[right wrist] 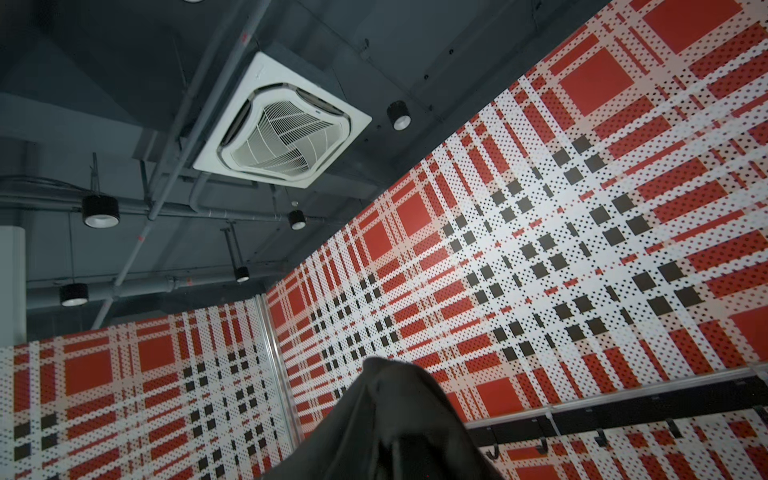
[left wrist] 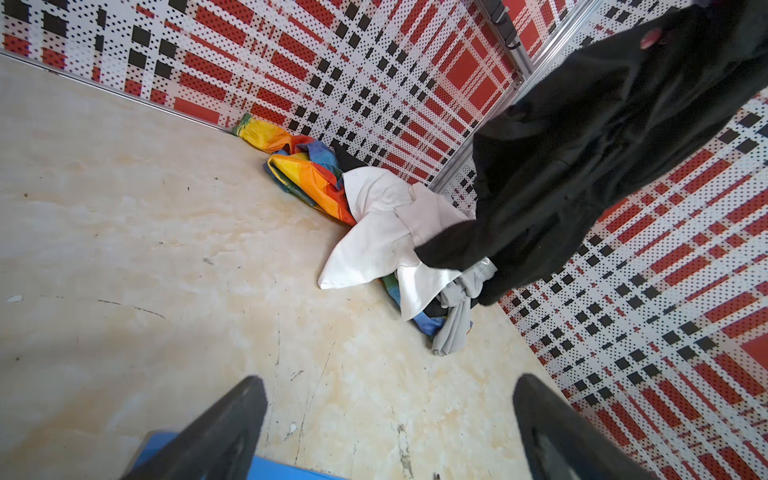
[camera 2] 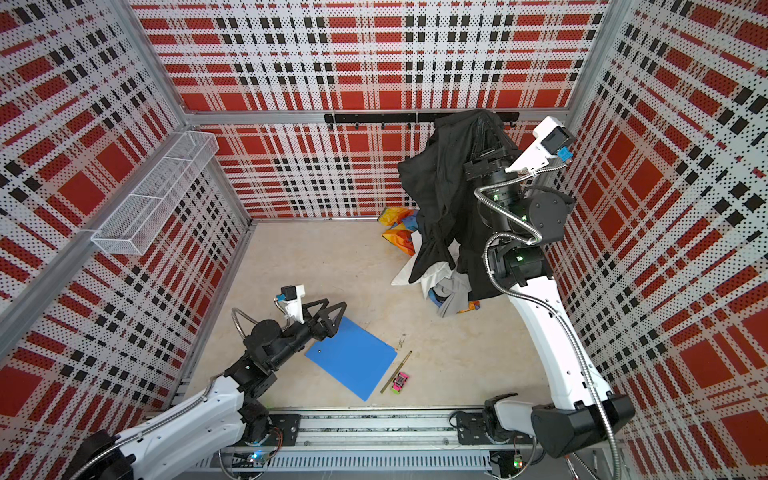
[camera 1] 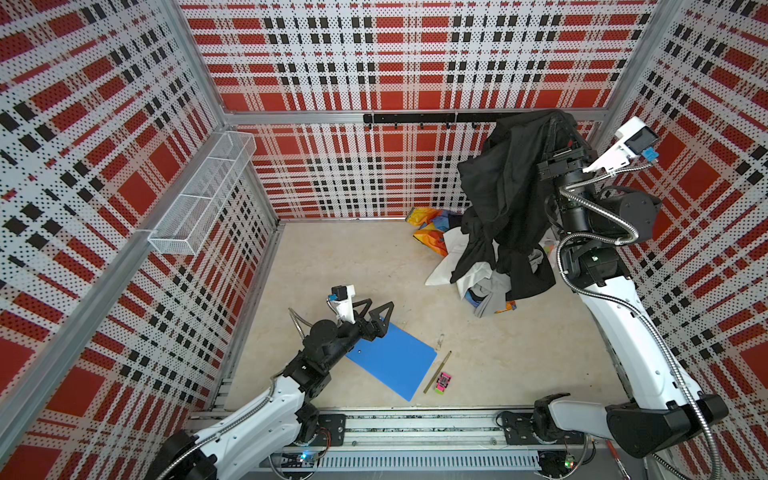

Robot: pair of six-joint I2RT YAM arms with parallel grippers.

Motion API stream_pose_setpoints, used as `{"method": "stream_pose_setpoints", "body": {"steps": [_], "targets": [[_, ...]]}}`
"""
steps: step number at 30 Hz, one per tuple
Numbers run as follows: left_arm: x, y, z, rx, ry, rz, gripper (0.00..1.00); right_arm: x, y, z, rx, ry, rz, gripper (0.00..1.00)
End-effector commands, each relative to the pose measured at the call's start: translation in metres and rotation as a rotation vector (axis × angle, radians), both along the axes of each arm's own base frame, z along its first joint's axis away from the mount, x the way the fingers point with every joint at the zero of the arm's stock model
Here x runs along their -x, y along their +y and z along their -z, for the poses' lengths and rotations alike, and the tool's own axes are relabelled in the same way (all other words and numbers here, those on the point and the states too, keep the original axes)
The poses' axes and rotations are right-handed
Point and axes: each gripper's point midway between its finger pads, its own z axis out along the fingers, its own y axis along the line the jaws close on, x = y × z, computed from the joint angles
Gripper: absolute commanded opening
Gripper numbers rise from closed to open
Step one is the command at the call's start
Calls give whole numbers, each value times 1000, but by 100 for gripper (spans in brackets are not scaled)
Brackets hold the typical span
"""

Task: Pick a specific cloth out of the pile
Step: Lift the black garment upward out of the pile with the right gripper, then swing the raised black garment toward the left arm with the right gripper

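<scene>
Right arm (camera 1: 615,316): I see it reared high, right gripper (camera 1: 559,129) clamped on the cloth (camera 1: 503,199).
Cloth: hangs over the pile (camera 1: 478,266) (back right of the desk (camera 1: 353,270)).
Left arm (camera 1: 266,411): low, left gripper (camera 1: 376,313) spread wide.

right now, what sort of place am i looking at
Likely an indoor robot test cell: plaid perforated panels enclose a tabletop, a left arm and right arm stand on a base rail, and a ceiling air-conditioning unit hangs overhead.
</scene>
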Motion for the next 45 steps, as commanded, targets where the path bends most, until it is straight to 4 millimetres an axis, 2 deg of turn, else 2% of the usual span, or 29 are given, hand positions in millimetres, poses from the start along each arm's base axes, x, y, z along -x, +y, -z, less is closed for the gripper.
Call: {"method": "stream_pose_setpoints", "body": {"steps": [1,7,13,21,24,27,30,32,36,41,45], "targets": [[4,-2,-11,42,-38,22,96,44,-14,-48,-102,-199,-46,0],[5,-2,-12,57,-42,25,95,61,-16,-69,-136,-294,-86,0],[8,-8,-22,71,-66,62,94,54,-7,-78,-141,-312,-155,0],[12,0,-41,117,-117,70,93,35,25,-80,-52,-308,-264,0],[12,5,-50,133,-127,74,96,29,41,-78,-43,-312,-332,0],[10,11,-55,144,-131,65,98,19,72,-77,-6,-289,-371,0],[7,19,-53,148,-109,42,99,14,106,-77,48,-270,-402,0],[2,26,-46,145,-72,4,99,10,122,-74,64,-256,-433,0],[2,38,-43,157,-61,-29,99,5,141,-67,52,-255,-488,0],[6,48,-48,158,-73,-46,99,4,161,-72,39,-286,-586,0],[9,51,-46,157,-71,-51,99,-13,169,-63,20,-264,-607,0]]}}
